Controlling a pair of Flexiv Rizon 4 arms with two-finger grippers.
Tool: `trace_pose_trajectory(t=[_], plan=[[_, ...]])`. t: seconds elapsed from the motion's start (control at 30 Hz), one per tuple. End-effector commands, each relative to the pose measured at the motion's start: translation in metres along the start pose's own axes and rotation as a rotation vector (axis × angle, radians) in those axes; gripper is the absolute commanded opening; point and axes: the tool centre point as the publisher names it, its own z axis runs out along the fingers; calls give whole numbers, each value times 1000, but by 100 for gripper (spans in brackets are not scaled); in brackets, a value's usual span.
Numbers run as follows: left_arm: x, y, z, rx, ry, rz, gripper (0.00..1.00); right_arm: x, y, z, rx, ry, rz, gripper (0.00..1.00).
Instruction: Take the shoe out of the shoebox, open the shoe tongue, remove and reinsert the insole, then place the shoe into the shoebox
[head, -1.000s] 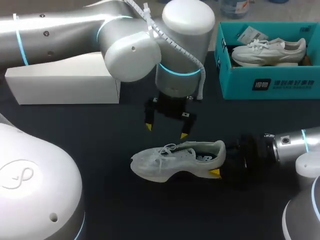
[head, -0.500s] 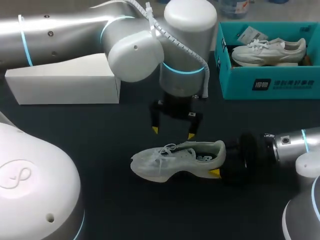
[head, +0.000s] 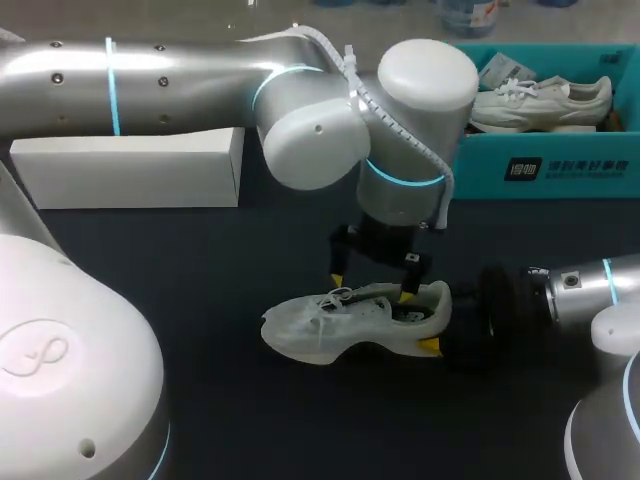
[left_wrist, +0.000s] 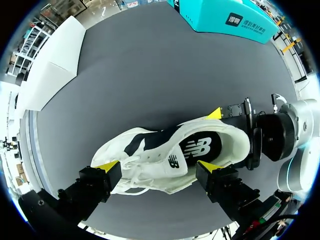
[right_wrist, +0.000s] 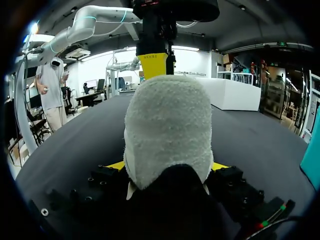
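White shoe stands on its sole at lower centre of the table, outside the teal shoebox at upper right. Right gripper pinches its heel from both sides. Left gripper is spread wide over laces and collar.

We see a white mesh running shoe of thin woven cloth, its heel fuzzy like terry in the right wrist view, with a smooth black insole inside. The dark grey table looks matt. Our left arm is brushed silver metal with glossy white plastic joints. The 2 boxes, a teal shoebox and a long white box, look like matt cardboard.
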Motion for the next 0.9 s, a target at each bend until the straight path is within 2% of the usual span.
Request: trace_pose_trajectory(t=[0.03, 0.17, 0.43, 0.7, 0.9], plan=[[18, -6, 10, 5, -55, 11, 100, 0, -2, 4, 5, -1, 1, 0], [23, -11, 18, 12, -79, 20, 100, 0, -2, 4, 5, -1, 1, 0], [20, -15, 26, 46, -144, 33, 100, 0, -2, 4, 5, -1, 1, 0], [11, -15, 43, 52, -211, 42, 100, 0, -2, 4, 5, -1, 1, 0], [-2, -13, 47, 41, -228, 32, 100, 0, -2, 4, 5, -1, 1, 0]])
